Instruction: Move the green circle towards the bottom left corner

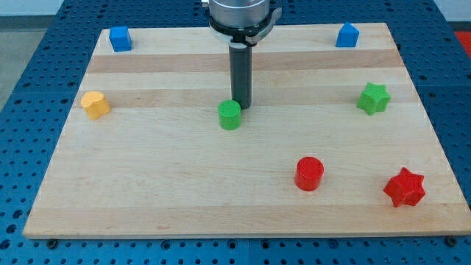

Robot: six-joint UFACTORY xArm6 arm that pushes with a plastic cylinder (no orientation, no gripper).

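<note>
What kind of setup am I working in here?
Likely a robotics lab bench: a wooden board on a blue perforated table, with small coloured blocks like the green circle beside my tip.

One camera looks down obliquely over the whole board [147, 191].

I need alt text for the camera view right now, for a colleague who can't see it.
My tip sits just up and to the view's right of the green circle, near the middle of the wooden board. A yellow block lies at the view's left, a red cylinder and red star at bottom right.
</note>
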